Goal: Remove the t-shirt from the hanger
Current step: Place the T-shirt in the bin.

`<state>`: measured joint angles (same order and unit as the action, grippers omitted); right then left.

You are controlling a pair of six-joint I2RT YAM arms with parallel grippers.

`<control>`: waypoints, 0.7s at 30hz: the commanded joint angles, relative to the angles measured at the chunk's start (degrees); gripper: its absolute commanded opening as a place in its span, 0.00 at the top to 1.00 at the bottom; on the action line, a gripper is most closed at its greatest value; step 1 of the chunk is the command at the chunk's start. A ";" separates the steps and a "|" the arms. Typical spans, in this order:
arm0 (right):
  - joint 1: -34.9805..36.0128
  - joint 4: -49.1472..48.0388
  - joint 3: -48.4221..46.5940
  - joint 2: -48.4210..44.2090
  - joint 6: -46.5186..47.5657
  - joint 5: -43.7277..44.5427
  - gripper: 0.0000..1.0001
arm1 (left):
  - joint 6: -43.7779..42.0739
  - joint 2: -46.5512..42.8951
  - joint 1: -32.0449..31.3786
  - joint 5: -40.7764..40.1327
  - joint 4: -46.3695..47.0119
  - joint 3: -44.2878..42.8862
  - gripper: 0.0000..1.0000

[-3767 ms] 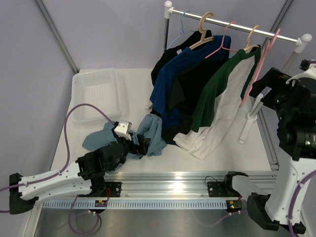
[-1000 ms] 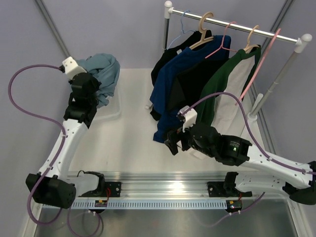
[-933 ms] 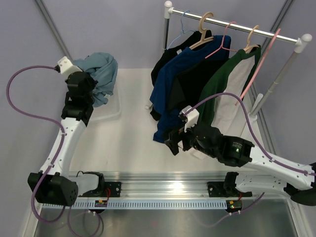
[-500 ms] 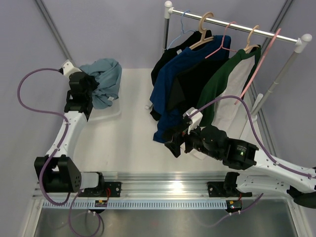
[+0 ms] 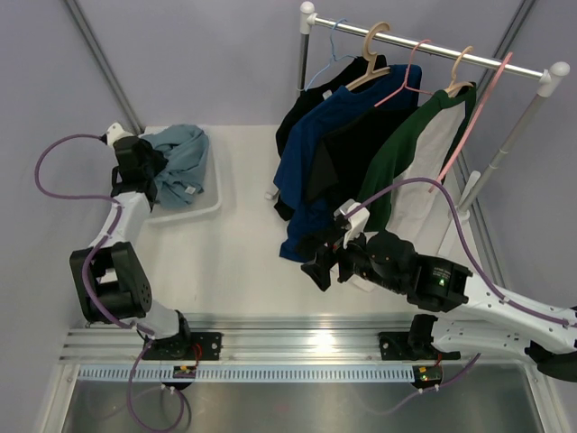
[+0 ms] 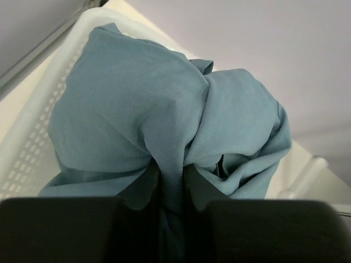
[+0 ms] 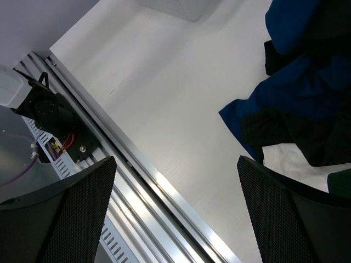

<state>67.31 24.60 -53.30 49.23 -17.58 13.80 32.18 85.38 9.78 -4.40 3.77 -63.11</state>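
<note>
My left pincer [image 6: 171, 205] squeezes the bunched light-blue cloth t-shirt [image 6: 164, 109], with the white plastic basket [image 6: 33, 137] just under it. My right pincer [image 7: 178, 183] gapes wide, holding nothing.

Soft, even light falls from overhead, and the white table [image 5: 234, 262] reads bright but not washed out. A hard glare streak runs along the metal rail [image 5: 315, 340] at the near edge. Shadows beneath the hanging clothes [image 5: 343, 171] are faint and diffuse. Close up, the fingers [image 6: 60, 230] of the left gripper [image 6: 164, 224] are dark, blurred blocks, while the blue t-shirt [image 6: 137, 109] is sharp, its creases deeply shaded.
</note>
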 commanded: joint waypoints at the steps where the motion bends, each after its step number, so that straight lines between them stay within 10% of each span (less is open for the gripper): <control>1: 0.54 -2.62 0.83 -2.56 -0.17 -0.27 0.01 | -1.50 1.45 1.47 2.30 4.67 -2.89 0.82; 14: 0.54 -1.92 0.30 -2.12 0.36 -0.35 0.00 | -5.63 6.02 1.47 12.65 -2.71 -10.97 0.24; 19: 0.54 -1.84 0.30 -1.77 0.53 -0.18 0.00 | -6.08 5.49 1.47 11.88 -4.81 -11.24 0.26; 21: 0.46 -2.10 0.30 -1.86 0.53 -0.70 0.00 | -4.69 5.93 1.47 9.95 -7.19 -10.28 0.54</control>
<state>67.35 24.67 -52.53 47.66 -17.58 13.80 27.49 91.35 11.16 5.13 -0.84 -72.95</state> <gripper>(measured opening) 0.993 0.531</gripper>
